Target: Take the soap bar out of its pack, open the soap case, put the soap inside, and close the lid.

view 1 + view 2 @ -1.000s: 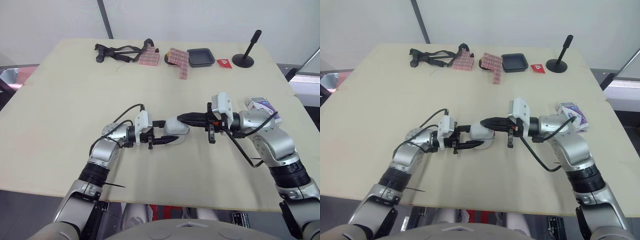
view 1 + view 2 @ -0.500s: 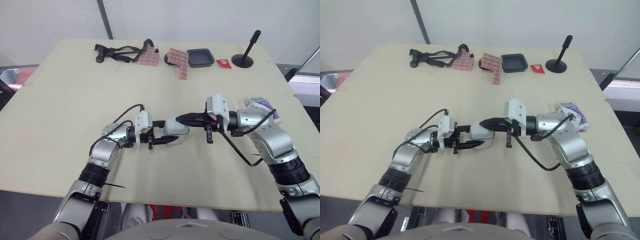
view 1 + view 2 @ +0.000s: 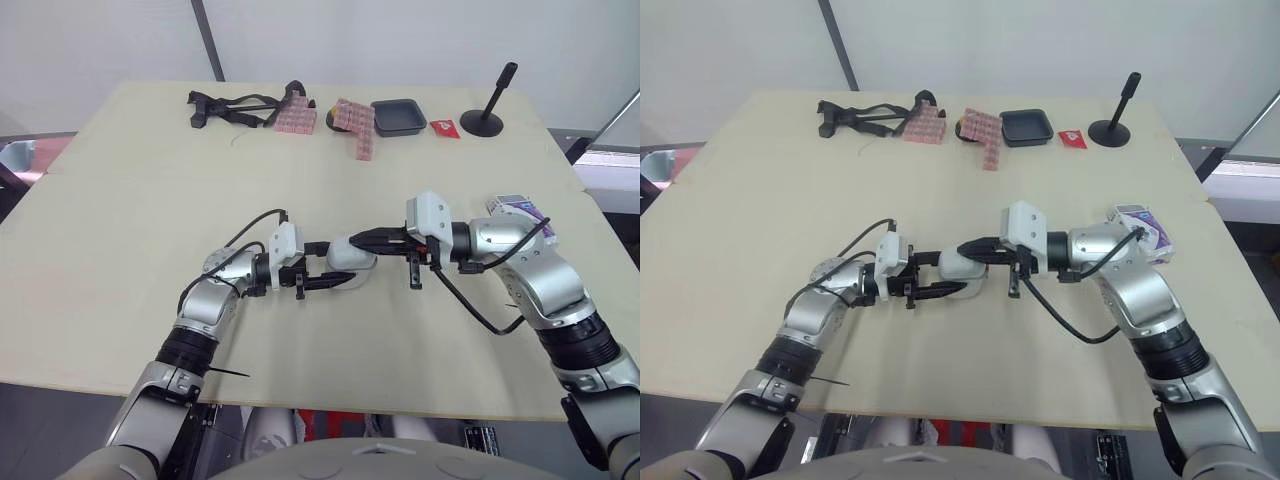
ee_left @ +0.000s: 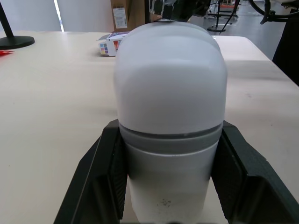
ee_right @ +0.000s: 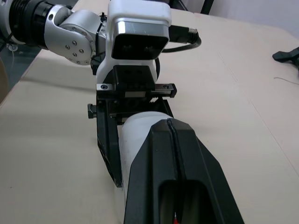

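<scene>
Left hand (image 3: 340,268) clamped round soap case (image 3: 356,250); right hand (image 3: 360,238) closed, tip at case top.

Bright and even, falling softly from above. Casts only faint, short shadows on the pale beige wooden table (image 3: 120,200). Leaves a mild sheen on the rounded white plastic soap case (image 4: 170,93), slightly soft up close.

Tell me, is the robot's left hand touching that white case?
Touching. Left wrist view shows the left hand's fingers pressed against both sides of the soap case.
</scene>
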Motion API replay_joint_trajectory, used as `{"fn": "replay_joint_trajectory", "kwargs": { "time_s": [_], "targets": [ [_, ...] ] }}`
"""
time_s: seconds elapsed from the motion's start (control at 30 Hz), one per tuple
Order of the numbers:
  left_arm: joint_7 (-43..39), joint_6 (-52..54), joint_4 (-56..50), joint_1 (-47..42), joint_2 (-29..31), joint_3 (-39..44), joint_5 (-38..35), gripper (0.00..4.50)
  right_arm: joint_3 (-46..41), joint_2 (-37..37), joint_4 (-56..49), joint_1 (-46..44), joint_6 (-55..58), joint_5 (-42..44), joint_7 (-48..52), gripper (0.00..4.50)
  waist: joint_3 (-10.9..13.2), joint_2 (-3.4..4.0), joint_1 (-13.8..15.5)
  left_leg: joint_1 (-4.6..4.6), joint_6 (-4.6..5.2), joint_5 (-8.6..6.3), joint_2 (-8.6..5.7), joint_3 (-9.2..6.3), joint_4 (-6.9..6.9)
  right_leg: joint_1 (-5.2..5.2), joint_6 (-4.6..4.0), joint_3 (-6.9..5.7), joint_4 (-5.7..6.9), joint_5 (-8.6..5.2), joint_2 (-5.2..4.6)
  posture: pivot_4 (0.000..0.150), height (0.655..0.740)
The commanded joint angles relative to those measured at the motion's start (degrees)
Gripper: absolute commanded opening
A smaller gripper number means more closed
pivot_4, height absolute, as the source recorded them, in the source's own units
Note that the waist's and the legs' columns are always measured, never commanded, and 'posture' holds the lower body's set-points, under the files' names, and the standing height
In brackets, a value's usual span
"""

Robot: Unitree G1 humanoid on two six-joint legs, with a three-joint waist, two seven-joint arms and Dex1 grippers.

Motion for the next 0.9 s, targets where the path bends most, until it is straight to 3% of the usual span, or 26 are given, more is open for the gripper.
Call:
{"fn": "replay_joint_trajectory", "kwargs": {
  "time_s": [0.03,0.33,0.57,0.67,0.9],
  "targets": [
    [0.1,-0.6,-2.3,-0.5,-0.4,0.0,-0.5,1.89,4.2,-1.2,2.4,1.4,1.7,-4.3,0.3,0.02,0.0,0.0,-0.2,0.12,0.0,0.0,0.0,0.0,-0.06,0.11,0.0,0.0,-0.15,0.0,-0.01,0.15,0.74],
    [0.3,-0.2,-2.5,-0.5,-0.5,0.1,-0.6,1.89,3.8,-1.1,3.3,2.3,1.2,-4.3,0.1,0.02,-0.1,-0.01,-0.7,0.39,-0.02,0.01,-0.01,0.0,-0.33,0.45,0.0,-0.09,-0.49,0.0,-0.06,0.15,0.74],
    [0.7,0.6,-3.2,0.1,-0.2,0.7,-1.1,1.89,-5.4,0.9,4.1,2.3,0.0,3.8,0.0,0.02,-0.1,-0.02,-0.6,0.37,-0.02,0.02,-0.07,0.0,-0.4,0.47,0.0,-0.12,-0.56,0.0,-0.13,0.15,0.74],
    [0.8,1.3,-3.8,0.3,0.2,1.0,-1.5,1.89,-9.0,0.2,3.9,2.4,-0.9,6.8,1.6,0.82,-0.1,-0.01,-0.6,0.28,-0.02,0.01,-0.08,-0.01,-0.45,0.45,0.0,-0.15,-0.55,0.0,-0.15,0.15,0.74],
    [1.6,5.3,-5.5,0.3,0.7,2.1,-3.2,1.89,-13.6,-1.7,2.4,7.3,-3.8,10.4,6.4,3.15,0.0,-0.01,-0.6,0.09,0.0,0.0,-0.04,0.0,-0.66,0.31,0.0,-0.1,-0.74,0.0,0.15,0.15,0.74]
  ]
}}
